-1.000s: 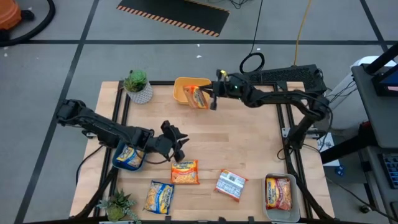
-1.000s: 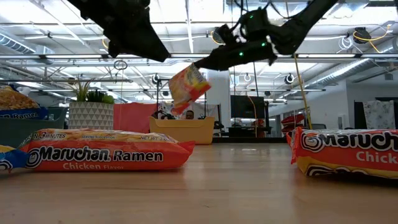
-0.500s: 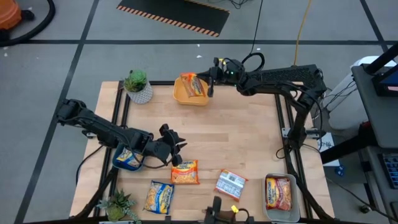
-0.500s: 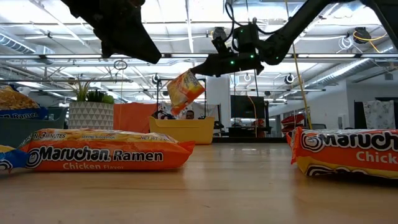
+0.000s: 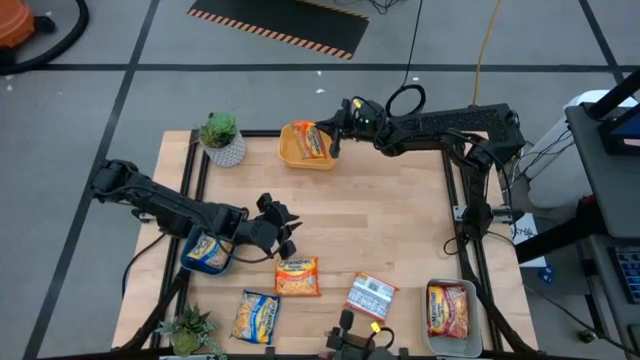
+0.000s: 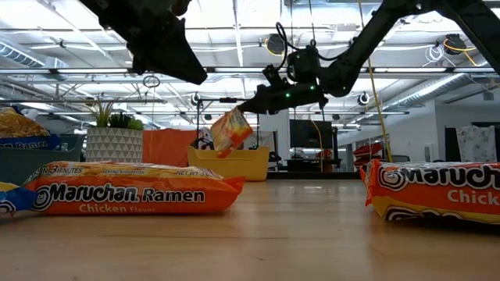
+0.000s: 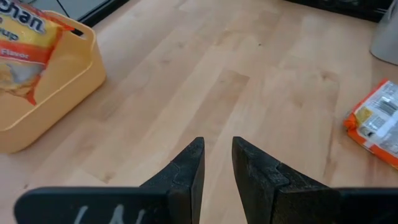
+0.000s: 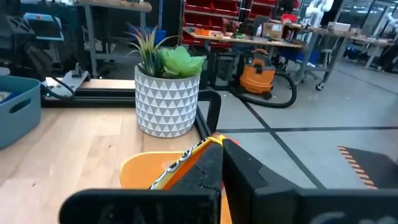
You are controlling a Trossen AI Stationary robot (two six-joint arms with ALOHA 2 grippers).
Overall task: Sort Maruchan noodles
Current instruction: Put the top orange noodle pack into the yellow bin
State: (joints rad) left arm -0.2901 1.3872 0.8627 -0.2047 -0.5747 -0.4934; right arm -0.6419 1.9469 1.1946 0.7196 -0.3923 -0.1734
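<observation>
Packet [image 5: 313, 142] in right tool [image 5: 333, 141] has sunk toward yellow bin [image 5: 292, 156].

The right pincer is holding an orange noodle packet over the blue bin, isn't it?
Not quite. The right pincer is shut on an orange noodle packet, but it hangs over the yellow bin at the back of the table, not the blue one. The high view shows this. The blue bin sits by the left arm.
</observation>
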